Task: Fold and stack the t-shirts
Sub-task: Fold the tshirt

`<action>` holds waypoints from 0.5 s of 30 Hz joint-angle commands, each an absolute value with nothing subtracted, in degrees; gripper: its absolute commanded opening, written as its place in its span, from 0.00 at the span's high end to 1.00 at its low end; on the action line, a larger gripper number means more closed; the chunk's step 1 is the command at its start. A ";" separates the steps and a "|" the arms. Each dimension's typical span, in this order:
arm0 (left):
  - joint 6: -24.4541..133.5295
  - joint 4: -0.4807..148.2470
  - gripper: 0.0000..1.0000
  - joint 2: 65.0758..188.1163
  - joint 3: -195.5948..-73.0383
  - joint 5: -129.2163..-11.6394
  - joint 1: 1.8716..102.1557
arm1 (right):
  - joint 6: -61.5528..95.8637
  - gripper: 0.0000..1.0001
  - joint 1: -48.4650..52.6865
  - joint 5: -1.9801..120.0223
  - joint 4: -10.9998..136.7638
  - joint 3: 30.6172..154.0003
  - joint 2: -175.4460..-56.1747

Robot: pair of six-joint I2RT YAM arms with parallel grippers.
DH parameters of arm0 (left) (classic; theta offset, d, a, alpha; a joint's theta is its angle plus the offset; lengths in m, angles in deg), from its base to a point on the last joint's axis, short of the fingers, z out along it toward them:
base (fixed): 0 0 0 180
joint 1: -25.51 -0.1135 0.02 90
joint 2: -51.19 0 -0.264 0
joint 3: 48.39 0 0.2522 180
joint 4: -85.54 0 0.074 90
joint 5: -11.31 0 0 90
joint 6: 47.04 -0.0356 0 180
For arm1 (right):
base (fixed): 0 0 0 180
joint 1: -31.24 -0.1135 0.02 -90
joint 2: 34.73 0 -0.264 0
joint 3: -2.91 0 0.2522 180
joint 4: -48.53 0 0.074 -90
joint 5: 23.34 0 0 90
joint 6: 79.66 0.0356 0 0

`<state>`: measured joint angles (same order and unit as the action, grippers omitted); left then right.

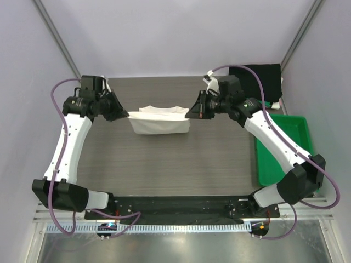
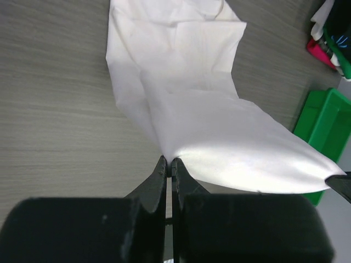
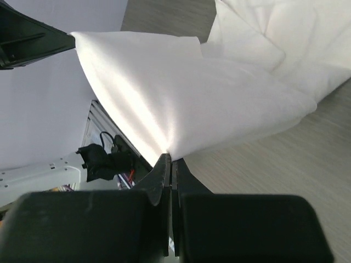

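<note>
Top external view has the white t-shirt [image 1: 159, 121] over the far middle of the table [image 1: 164, 170], one edge pulled into a straight line between the two arms while the rest sags in soft folds and trails down onto the surface behind it. Both wrist views show thin, smooth cloth, bright where the light catches it, with light creases in the part that lies flat. The left gripper [image 2: 169, 162] has its black fingers pressed together on one end of that edge, and the right gripper [image 3: 170, 159] is clamped on the other end in the same way. The table is a grey board with a fine wood-grain pattern, matt and flat. A black t-shirt [image 1: 262, 79] lies folded at the far right corner, with bits of red and green cloth [image 2: 321, 49] showing beside it in the left wrist view. Just in front of that shirt a green tray [image 1: 290, 129] of smooth plastic, rectangular with low walls, sits along the right edge, the right arm reaching across it. Pale plain walls close the table in on three sides
</note>
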<state>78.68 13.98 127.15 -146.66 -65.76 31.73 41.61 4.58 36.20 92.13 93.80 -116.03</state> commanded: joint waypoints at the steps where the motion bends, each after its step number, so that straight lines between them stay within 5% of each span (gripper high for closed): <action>1: 75.83 12.19 0.99 130.72 -152.39 -69.11 30.53 | 38.73 0.99 5.31 37.83 95.42 99.62 -120.58; 15: 75.04 14.13 1.00 151.09 -165.57 -67.18 27.54 | 34.95 0.99 9.70 37.48 98.93 119.84 -141.05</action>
<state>76.91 13.08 148.38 -159.49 -66.63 29.04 37.10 7.80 36.97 97.92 113.84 -139.57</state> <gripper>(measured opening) 0.009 0.030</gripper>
